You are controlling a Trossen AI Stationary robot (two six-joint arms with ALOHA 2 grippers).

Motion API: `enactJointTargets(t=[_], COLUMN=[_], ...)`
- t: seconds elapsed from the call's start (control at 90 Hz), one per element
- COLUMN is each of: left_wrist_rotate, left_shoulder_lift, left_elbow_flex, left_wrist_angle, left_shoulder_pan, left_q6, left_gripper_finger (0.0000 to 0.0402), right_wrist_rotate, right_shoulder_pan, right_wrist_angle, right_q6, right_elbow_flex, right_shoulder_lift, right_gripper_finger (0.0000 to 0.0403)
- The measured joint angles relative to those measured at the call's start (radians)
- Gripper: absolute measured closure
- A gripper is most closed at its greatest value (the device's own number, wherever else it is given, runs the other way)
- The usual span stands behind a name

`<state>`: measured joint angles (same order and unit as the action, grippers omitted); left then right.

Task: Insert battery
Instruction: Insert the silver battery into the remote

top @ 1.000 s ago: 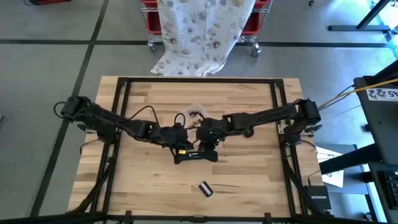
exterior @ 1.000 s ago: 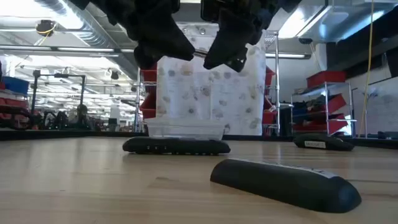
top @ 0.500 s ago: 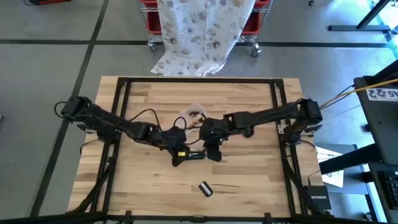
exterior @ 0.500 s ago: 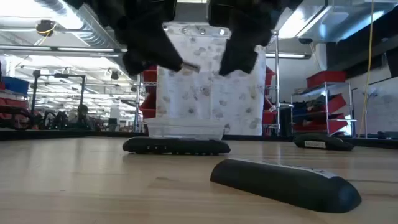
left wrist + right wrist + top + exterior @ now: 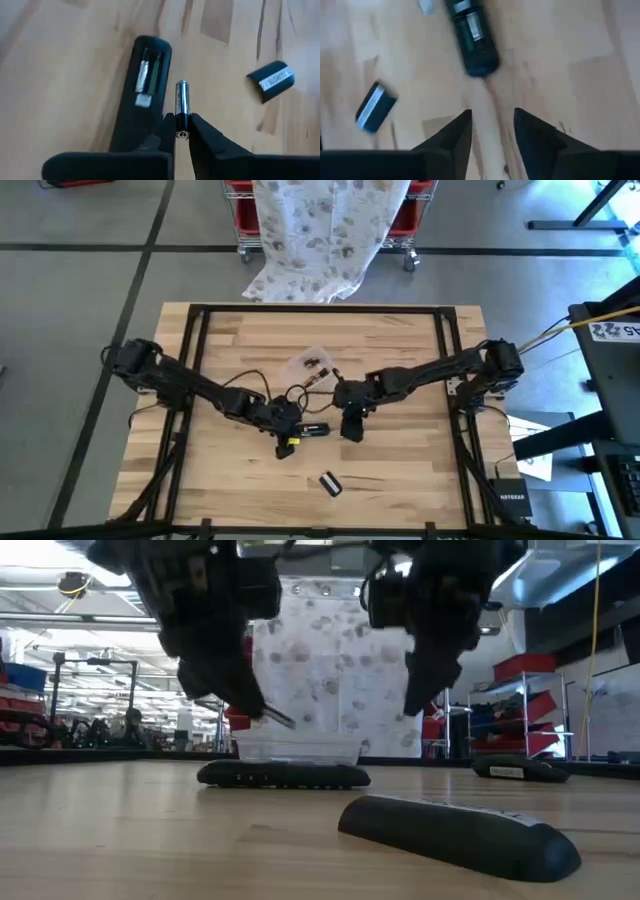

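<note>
Large industrial workshop or warehouse lab. Exposed ceiling ducts (image 5: 110, 560), wheeled metal racks holding red bins (image 5: 525, 665), grey taped concrete floor (image 5: 90, 270). Butcher-block workbench (image 5: 400, 460) amid it all.

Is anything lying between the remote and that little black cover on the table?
Only bare wood lies between the remote and the cover, seen in the high view.

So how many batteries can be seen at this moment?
2. One battery is pinched in the left gripper; another already sits in the remote's open compartment. More may be hidden.
</note>
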<state>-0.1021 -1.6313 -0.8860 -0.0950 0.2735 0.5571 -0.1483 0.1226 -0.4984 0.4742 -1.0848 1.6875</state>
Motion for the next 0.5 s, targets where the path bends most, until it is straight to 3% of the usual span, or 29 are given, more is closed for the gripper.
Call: enactJointTargets(t=[0.278,0.5], left_wrist_rotate=[0.04,0.047], left_shoulder_lift=[-0.056,-0.095], left_elbow_flex=[0.0,-0.001], left_wrist_angle=[0.023,0.027], left_shoulder_pan=[-0.072,-0.061], left_q6=[0.038,0.045], left_gripper_finger=[0.0395,0.0395], right_wrist_rotate=[-0.026,-0.014], right_shoulder_pan=[0.004,0.004], right_wrist_angle=[0.085,0.1], right_q6=[0.082,0.111], right_elbow_flex=[0.032,0.032], right_shoulder_lift=[0.0,0.0], right_gripper_finger=[0.0297,0.0298])
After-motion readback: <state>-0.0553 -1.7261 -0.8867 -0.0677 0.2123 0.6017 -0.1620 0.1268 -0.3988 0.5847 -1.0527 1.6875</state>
